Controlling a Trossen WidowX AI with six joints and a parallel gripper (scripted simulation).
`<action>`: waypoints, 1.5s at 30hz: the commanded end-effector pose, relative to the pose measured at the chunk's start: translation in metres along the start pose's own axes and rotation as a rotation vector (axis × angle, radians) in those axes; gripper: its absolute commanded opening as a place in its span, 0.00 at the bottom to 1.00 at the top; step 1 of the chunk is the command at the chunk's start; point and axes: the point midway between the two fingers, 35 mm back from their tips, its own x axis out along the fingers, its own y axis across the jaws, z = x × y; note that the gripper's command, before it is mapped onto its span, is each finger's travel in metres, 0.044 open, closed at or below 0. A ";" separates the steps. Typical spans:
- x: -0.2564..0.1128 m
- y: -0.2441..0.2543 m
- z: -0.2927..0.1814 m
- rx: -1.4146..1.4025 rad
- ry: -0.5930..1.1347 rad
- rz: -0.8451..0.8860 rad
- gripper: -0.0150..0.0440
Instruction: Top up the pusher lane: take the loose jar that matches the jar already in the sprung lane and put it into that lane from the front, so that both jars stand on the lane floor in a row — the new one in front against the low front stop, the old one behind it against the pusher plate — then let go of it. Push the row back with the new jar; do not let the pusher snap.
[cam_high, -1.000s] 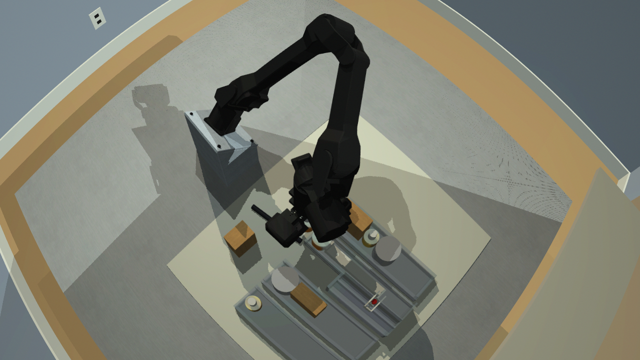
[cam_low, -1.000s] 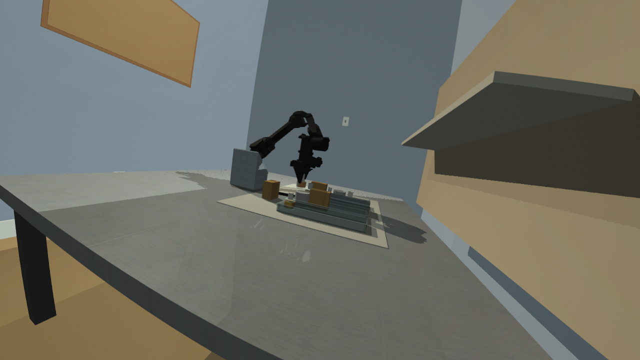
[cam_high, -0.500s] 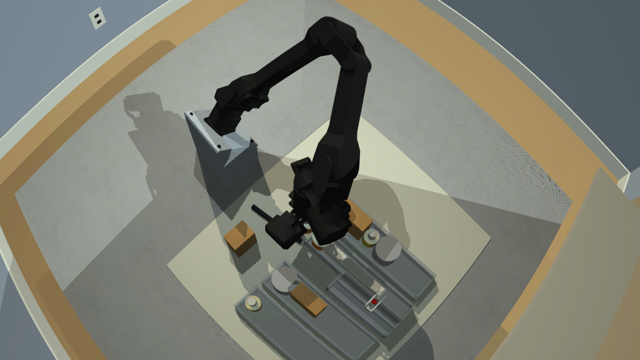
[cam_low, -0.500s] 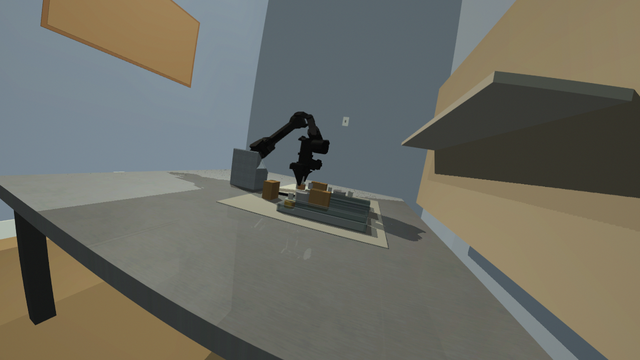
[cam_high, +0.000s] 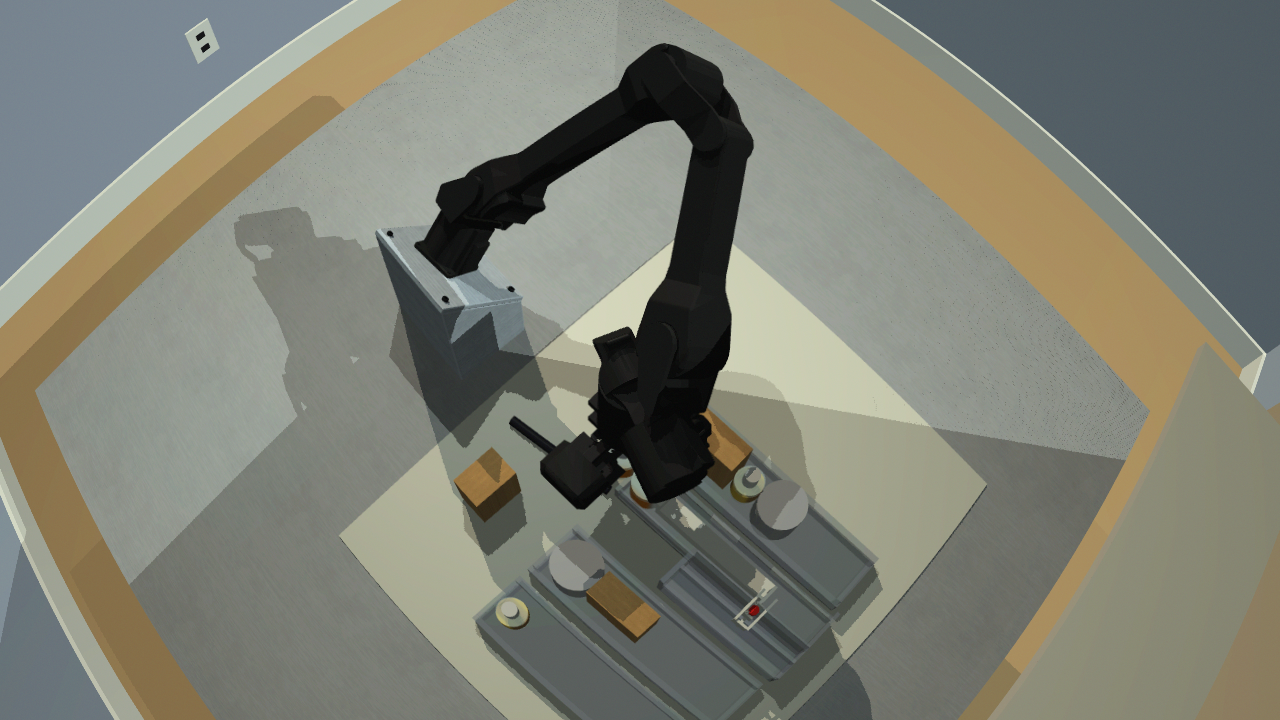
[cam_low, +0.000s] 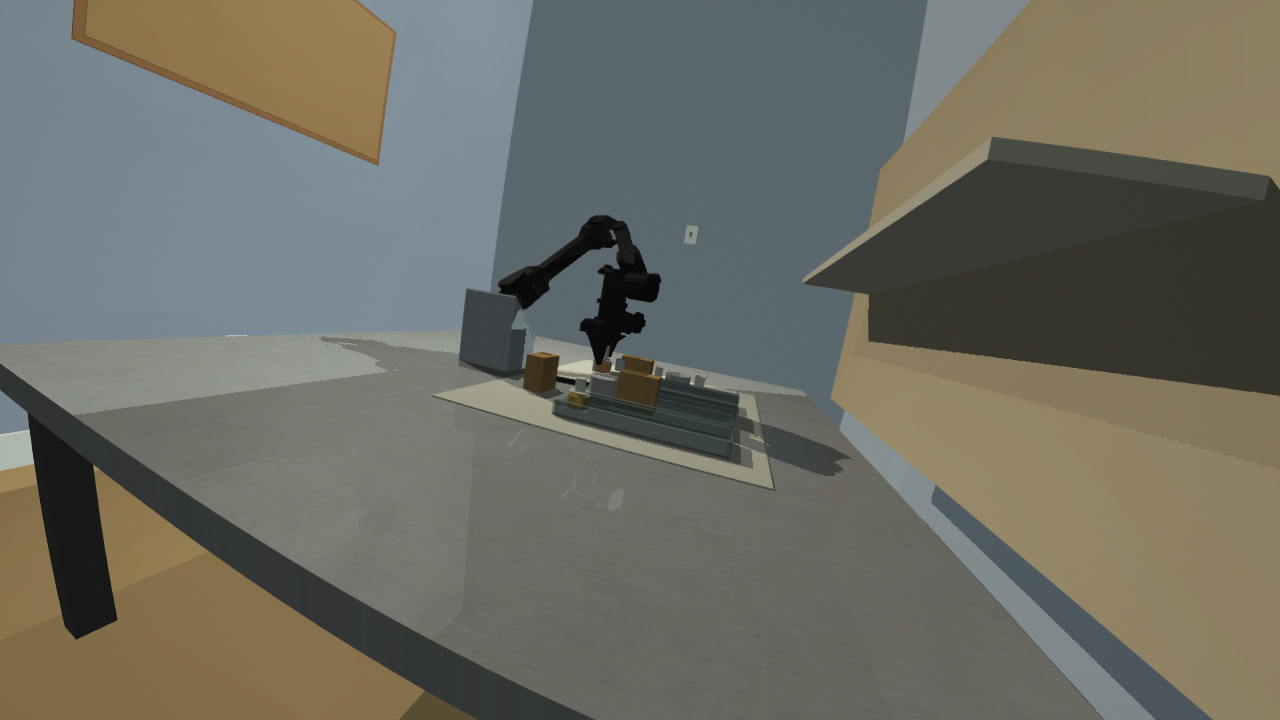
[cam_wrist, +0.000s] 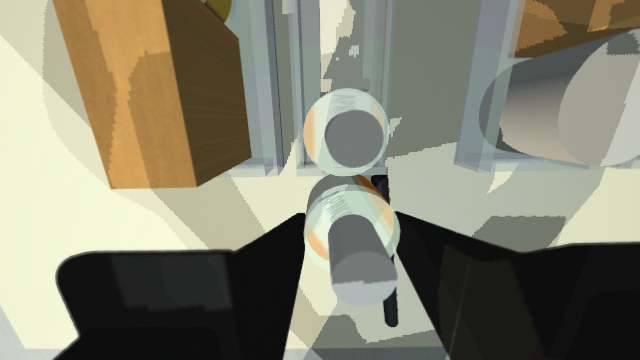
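Observation:
My gripper (cam_high: 623, 460) (cam_low: 599, 360) (cam_wrist: 347, 220) is shut on a pale jar (cam_high: 623, 468) (cam_low: 603, 367) (cam_wrist: 357, 245) with an orange band and grey cap. It holds the jar roughly upright just outside the front end of the sprung lane (cam_high: 652, 518) (cam_wrist: 305, 171). A like jar (cam_high: 640, 491) (cam_wrist: 354, 137) stands inside the lane at its front; both show similar lettering in the wrist view. From above the held jar overlaps the lane's front edge in the picture. Whether the jars touch, and the exact height, I cannot tell. The pusher plate is hidden.
A wooden block (cam_high: 726, 449) (cam_wrist: 135, 100), a small yellow jar (cam_high: 748, 484) and a grey cylinder (cam_high: 782, 505) stand in one neighbouring lane. Another grey cylinder (cam_high: 577, 565) (cam_wrist: 600, 110) stands in the lane opposite. A black rod (cam_high: 532, 433) (cam_wrist: 391, 310) lies below the gripper. A loose block (cam_high: 487, 480) (cam_low: 541, 372) stands nearby.

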 end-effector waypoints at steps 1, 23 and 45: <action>-0.001 0.000 0.006 -0.005 -0.010 0.001 0.25; -0.001 0.000 0.017 -0.005 -0.010 0.001 0.25; -0.001 0.000 0.027 -0.005 -0.011 0.001 0.25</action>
